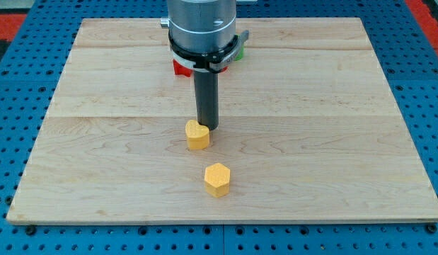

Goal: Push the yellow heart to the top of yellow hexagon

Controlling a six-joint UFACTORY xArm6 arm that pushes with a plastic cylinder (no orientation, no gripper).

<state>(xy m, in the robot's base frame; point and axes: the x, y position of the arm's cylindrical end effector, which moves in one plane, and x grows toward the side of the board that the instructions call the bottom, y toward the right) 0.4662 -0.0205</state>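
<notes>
Touching the yellow heart (197,134) mid-frame from upper right, my tip (207,128) risks shoving it down-left past the yellow hexagon (217,178) below. No pincer here; red and green pieces lie behind the arm.

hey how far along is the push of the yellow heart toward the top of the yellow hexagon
Mostly done: the yellow heart already sits just above the yellow hexagon, slightly toward the view's left, with a small gap between them. In hand: my tip is at the heart's upper right edge. Left: perhaps a small nudge toward the view's right to line it up.
</notes>
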